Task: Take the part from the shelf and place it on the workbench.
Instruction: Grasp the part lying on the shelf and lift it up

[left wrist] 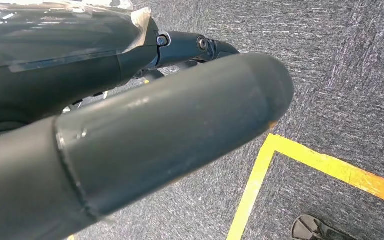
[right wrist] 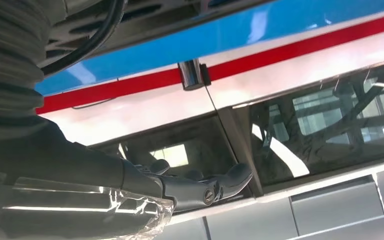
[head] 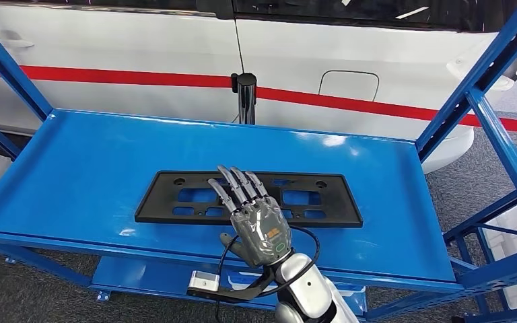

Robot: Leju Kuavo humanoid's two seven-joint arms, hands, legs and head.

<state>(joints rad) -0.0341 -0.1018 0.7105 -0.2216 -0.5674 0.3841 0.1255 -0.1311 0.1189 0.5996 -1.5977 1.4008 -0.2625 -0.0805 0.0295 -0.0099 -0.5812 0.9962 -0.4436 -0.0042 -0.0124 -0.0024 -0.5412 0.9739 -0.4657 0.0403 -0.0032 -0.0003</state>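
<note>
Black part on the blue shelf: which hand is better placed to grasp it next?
Right. The right hand is already over the part, fingers extended above its near edge on the shelf. The left hand hangs low, its wrist view facing the carpeted floor.

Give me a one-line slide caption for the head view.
Right hand, fingers extended, reaches over a flat black plastic part lying on a blue shelf beside a white car.

Blue metal shelf deck [head: 74, 175] open left and right of the flat black plastic part [head: 175, 202]. Blue diagonal frame struts [head: 491, 121] fence both ends; black post [head: 246, 97] behind the rear lip.
</note>
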